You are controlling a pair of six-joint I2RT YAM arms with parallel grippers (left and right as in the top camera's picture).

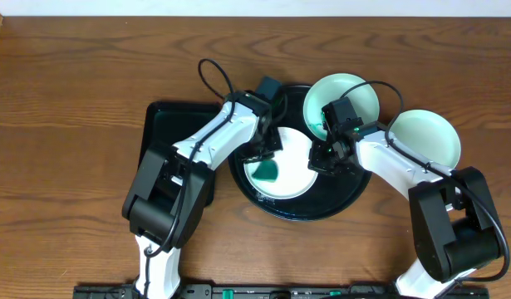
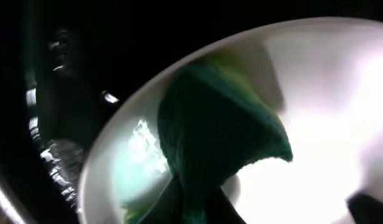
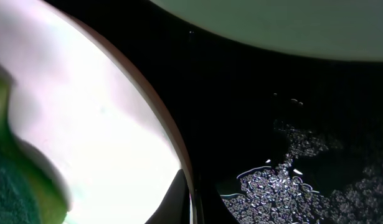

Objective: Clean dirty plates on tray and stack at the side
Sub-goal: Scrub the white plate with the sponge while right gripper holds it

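The white plate (image 1: 295, 169) lies on the round black tray (image 1: 342, 201). My left gripper (image 1: 266, 163) is shut on a dark-green sponge (image 1: 262, 172) and presses it on the plate's left half. In the left wrist view the sponge (image 2: 216, 137) hangs from the jaws (image 2: 197, 208) onto the white plate (image 2: 328, 124). My right gripper (image 1: 324, 158) is shut on the white plate's right rim, which shows between its fingers (image 3: 191, 199) in the right wrist view. One mint-green plate (image 1: 345, 95) sits at the tray's far edge. Another mint-green plate (image 1: 428, 137) lies on the tabletop to the right.
A rectangular black tray (image 1: 164, 133) lies left of the round tray, under my left arm. The round tray's floor is wet with bubbles (image 3: 303, 180). Bare wood tabletop (image 1: 64, 124) spreads to the left and along the front.
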